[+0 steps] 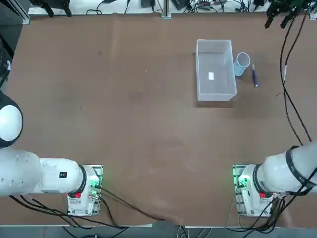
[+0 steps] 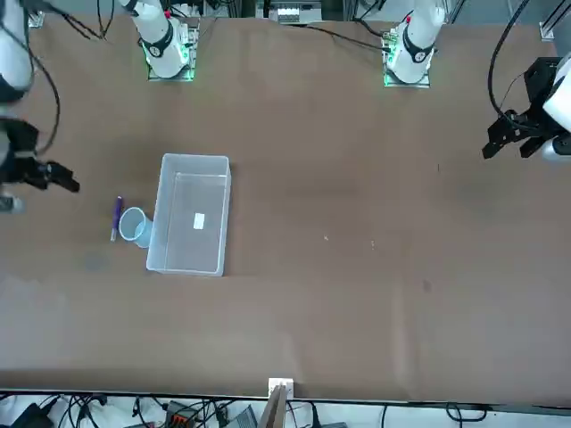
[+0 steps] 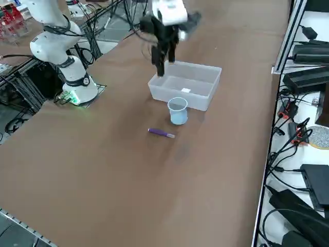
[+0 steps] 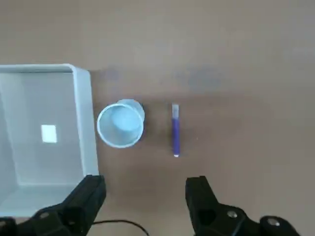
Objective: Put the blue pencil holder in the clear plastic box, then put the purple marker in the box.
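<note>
The right gripper (image 4: 143, 189) is seen spread and empty, its arm partly cropped overhead. One cup (image 4: 120, 124), one marker (image 4: 175, 130), one box (image 4: 83, 123) are counted.

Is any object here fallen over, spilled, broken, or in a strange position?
Nothing stands out. The blue pencil holder stands upright beside the clear plastic box, which holds nothing but its label. The purple marker lies flat on the table next to the cup. The right gripper hangs open above them.

White right arm (image 3: 54, 43), black pincer (image 4: 145, 196)
</note>
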You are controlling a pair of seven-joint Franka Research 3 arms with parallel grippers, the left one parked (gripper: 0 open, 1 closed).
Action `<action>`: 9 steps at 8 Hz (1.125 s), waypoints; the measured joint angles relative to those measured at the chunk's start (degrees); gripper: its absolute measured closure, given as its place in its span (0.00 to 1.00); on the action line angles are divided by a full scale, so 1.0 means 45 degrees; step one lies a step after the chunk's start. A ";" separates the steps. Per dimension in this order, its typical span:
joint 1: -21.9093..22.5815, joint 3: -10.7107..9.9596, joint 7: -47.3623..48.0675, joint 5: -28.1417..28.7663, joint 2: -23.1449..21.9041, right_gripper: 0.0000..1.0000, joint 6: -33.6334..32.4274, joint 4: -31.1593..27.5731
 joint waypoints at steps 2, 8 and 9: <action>-0.0002 0.0004 -0.0001 0.0006 0.0835 0.02 0.1604 -0.0720; 0.0013 0.0093 -0.0007 0.0008 0.1664 0.23 0.5708 -0.3869; 0.0013 0.0094 -0.0007 0.0008 0.1798 0.25 0.5958 -0.4080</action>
